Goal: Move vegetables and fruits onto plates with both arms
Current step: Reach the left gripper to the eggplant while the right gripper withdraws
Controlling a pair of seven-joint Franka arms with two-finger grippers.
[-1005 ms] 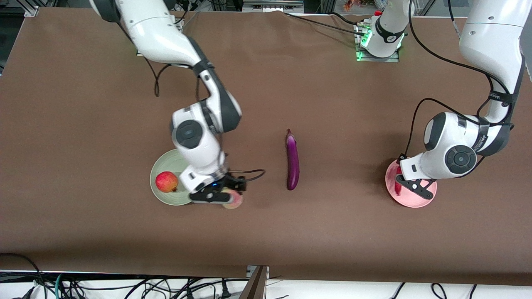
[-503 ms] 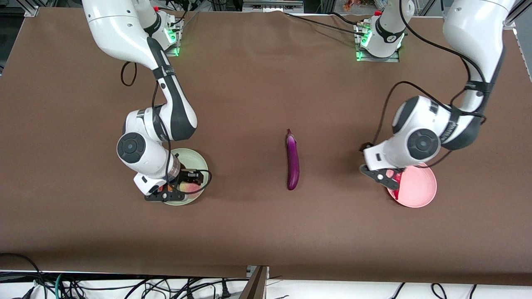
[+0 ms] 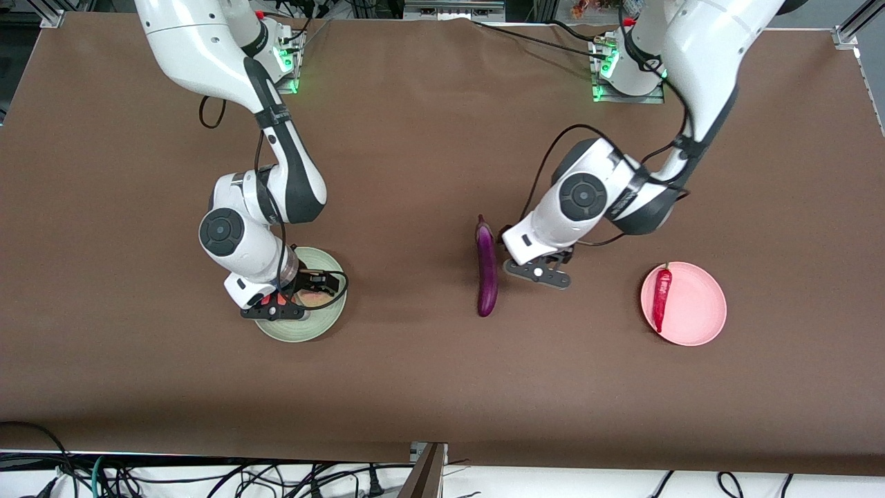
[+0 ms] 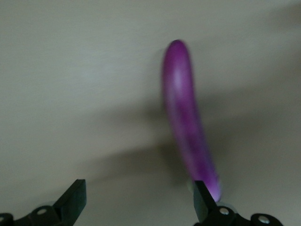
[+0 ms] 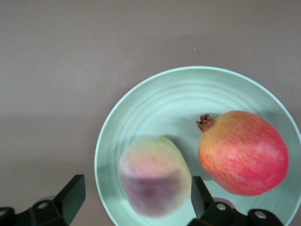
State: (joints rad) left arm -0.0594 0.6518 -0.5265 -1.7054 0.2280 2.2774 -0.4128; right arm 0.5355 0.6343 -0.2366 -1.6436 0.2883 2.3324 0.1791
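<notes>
The right gripper [image 3: 275,310], fingers apart, hangs over the green plate [image 5: 155,108] holding the blurred peach [image 5: 155,175] and red fruit [image 5: 243,151]. The left gripper [image 3: 539,273], also spread, hovers just beside the eggplant [image 3: 487,270] on the brown table [image 3: 429,387]. The chili [image 3: 662,289] lies on the pink plate [image 3: 698,304]. Cables [image 3: 207,477] crowd the table's near edge.

surface: desk [image 3: 415,387] under a brown cloth, matte, faintly creased | edge nearest the front camera: tangle of black cables [image 3: 207,477] on a pale floor (one greenish lead among them) | same edge, middle: dark slanted post [image 3: 423,474] | top corners: aluminium frame rails [image 3: 854,17]
</notes>
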